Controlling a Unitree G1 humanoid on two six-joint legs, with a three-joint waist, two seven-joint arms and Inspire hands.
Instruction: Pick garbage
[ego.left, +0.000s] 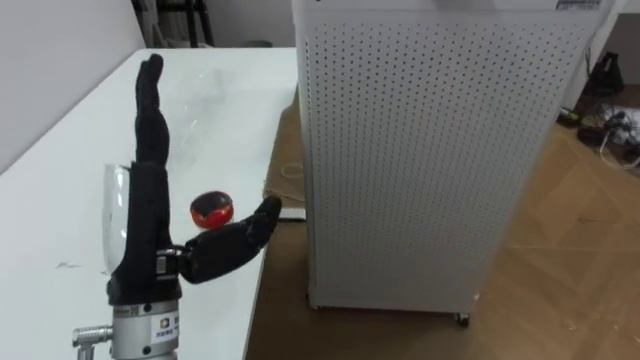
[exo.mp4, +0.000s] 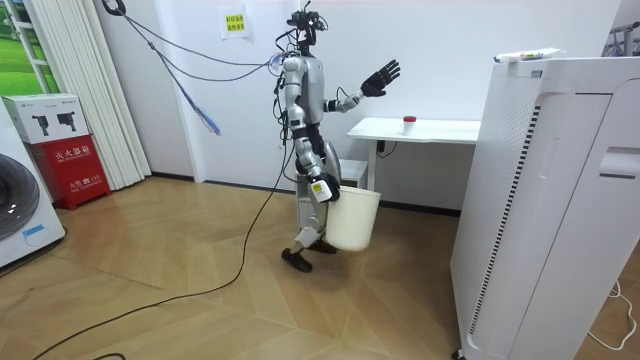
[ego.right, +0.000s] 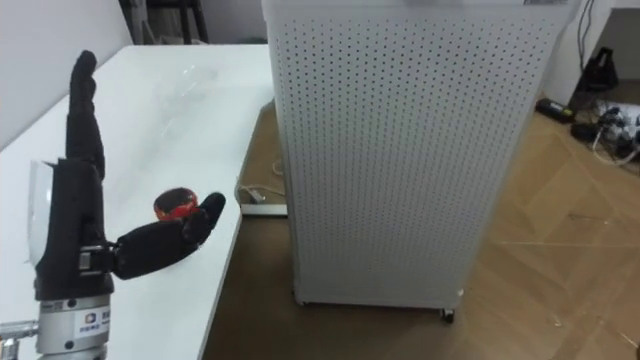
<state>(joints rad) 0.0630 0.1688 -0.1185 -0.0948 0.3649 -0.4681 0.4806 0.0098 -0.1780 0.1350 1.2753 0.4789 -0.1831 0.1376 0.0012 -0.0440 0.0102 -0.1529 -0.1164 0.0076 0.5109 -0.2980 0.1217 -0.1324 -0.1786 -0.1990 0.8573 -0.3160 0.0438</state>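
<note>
My left hand (ego.left: 148, 220) raised flat and open above the white table (ego.left: 50, 230).
The small red round garbage (ego.left: 213, 209) lies just beyond my thumb, untouched; my right hand (exo.mp4: 322, 192) hangs by a white bucket (exo.mp4: 352, 220).

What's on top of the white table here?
A small red round object and, farther back, crumpled clear plastic lie on the table. A clear container sits behind the raised left hand, which covers part of it.

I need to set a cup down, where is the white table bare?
The white table is bare between the small round red object and the crumpled clear plastic farther back. It is crowded near the open left hand.
</note>
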